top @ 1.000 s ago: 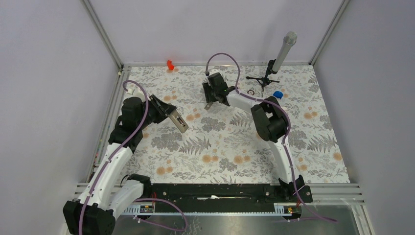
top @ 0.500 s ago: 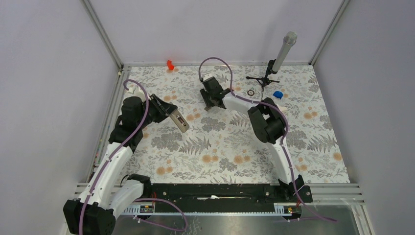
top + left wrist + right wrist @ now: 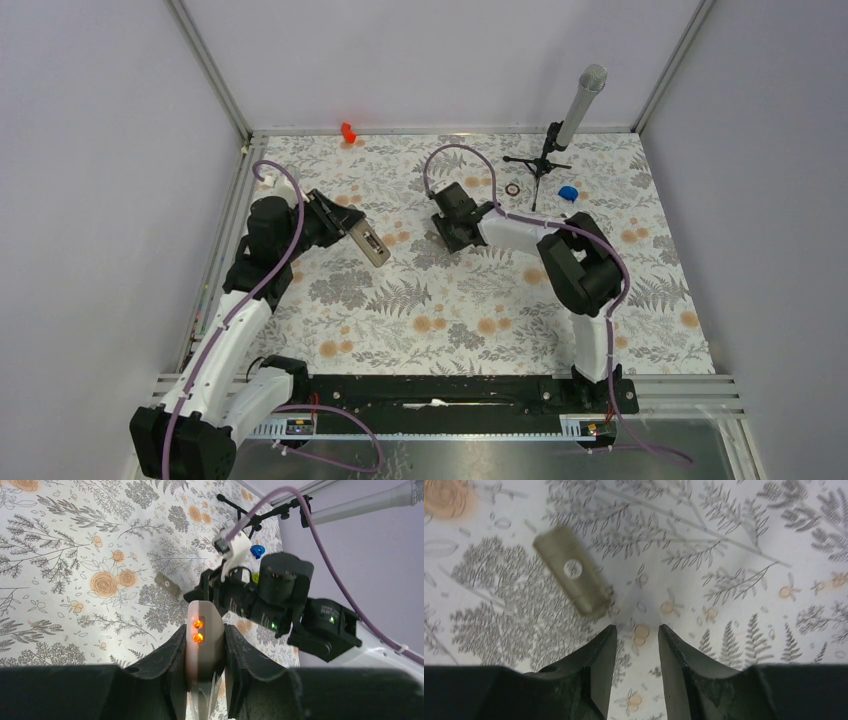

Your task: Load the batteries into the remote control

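My left jaws clamp the white remote control [image 3: 202,622] raised above the floral counter [image 3: 450,310], while my right jaws hang part-open and empty beside a small tan block [image 3: 573,577], so closing now could miss or knock it, and I see no batteries.

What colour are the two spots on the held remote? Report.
Orange; best seen on the remote control in the left wrist view.

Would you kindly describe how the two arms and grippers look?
The left arm and right arm have white links and bulky black joints, each trailing a looping purple cable. The left gripper and right gripper are black, with two tapering fingers.
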